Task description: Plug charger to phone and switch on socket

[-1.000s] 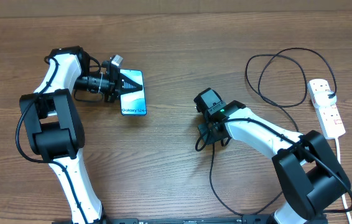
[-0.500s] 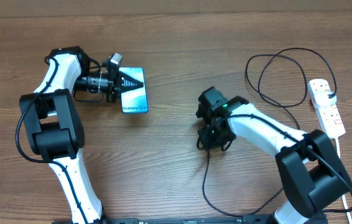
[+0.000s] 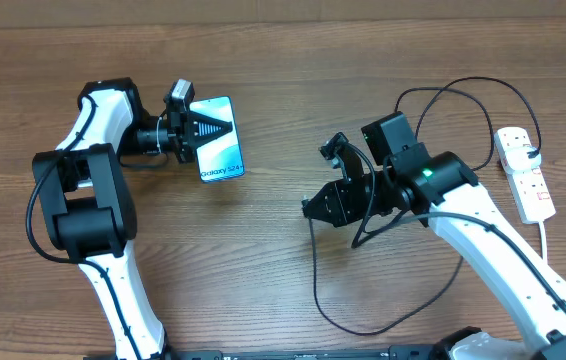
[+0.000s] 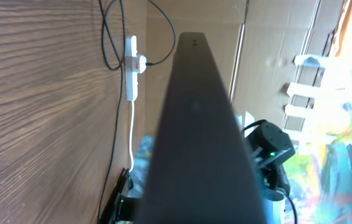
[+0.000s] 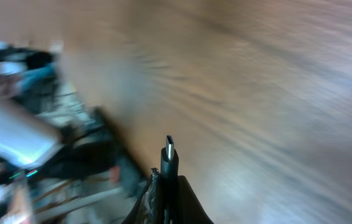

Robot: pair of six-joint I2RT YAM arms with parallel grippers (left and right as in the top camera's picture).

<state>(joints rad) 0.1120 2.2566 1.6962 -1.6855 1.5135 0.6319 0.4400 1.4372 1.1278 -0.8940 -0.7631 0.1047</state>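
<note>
Phone [image 3: 221, 158] clamped in left end effector [image 3: 215, 127], charger [image 5: 169, 158] gripped by right end effector [image 3: 312, 206], well apart

The teal-screened phone [image 3: 223, 155] was clamped, tilted, in the left pincer [image 3: 203, 127]; the black charger [image 3: 314, 280] looped loosely; the white socket [image 3: 525, 175] lay far right.

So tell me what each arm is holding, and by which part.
Left gripper: the phone, jaws clamped on the half away from its lettering. Right gripper: the charger, held just behind the connector tip, which sticks out.
</note>
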